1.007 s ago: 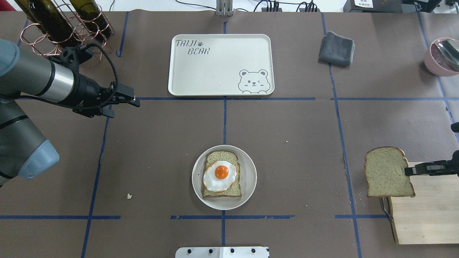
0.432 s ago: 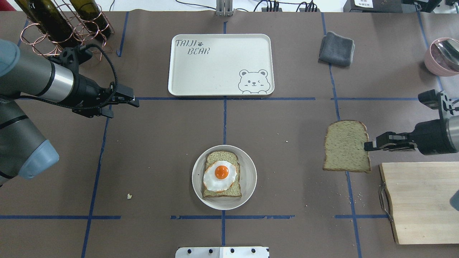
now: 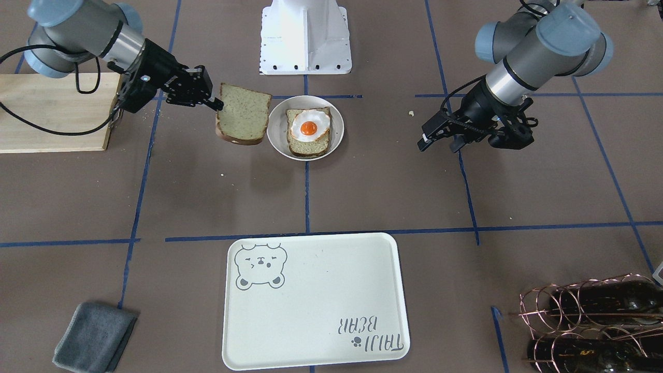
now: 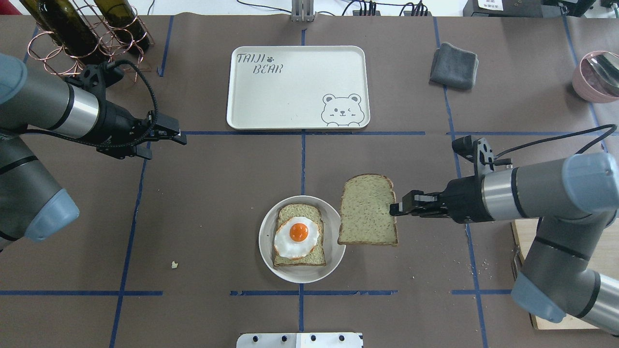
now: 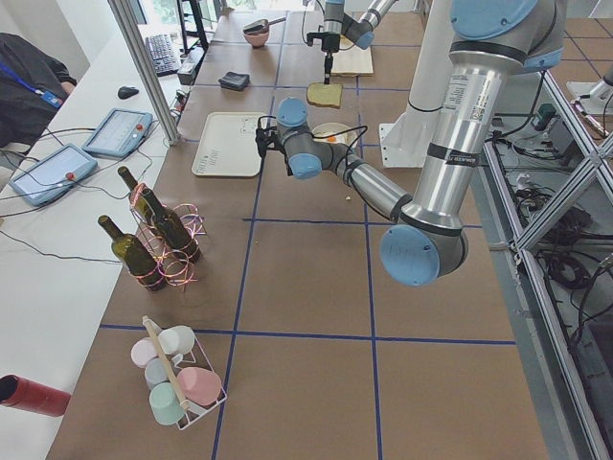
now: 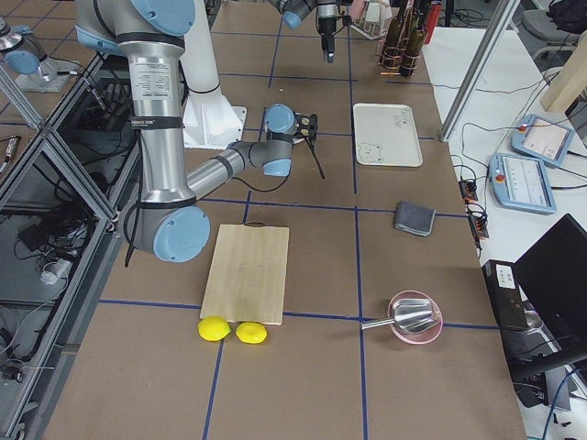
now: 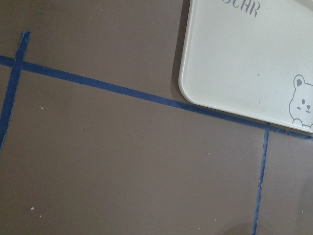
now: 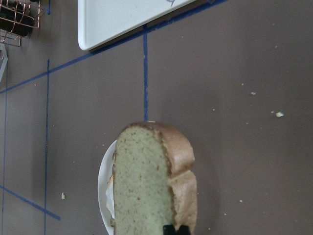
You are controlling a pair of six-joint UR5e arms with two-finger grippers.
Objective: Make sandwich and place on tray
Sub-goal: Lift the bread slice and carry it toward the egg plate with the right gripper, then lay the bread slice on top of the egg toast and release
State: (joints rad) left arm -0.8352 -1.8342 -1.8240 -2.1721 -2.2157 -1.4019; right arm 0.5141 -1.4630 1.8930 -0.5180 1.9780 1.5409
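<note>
My right gripper (image 4: 394,209) is shut on the edge of a bread slice (image 4: 368,210) and holds it flat in the air, just right of the small round plate (image 4: 333,263). The slice also shows in the front view (image 3: 242,113) and the right wrist view (image 8: 151,181). On the plate lies the other bread slice (image 4: 296,211) with the fried egg (image 4: 297,237) on top. The cream tray (image 4: 300,82) with the bear drawing lies bare at the far middle. My left gripper (image 4: 181,138) hovers over the table at the left, empty; its jaws are wide open.
A wooden cutting board (image 3: 52,111) lies at the right front, partly under my right arm. A grey cloth (image 4: 453,65) and a pink bowl (image 4: 597,75) sit at the far right. A copper bottle rack (image 4: 87,34) stands far left.
My right gripper has carried the bread slice leftward from above the cutting board to beside the plate. The left arm has not moved.
</note>
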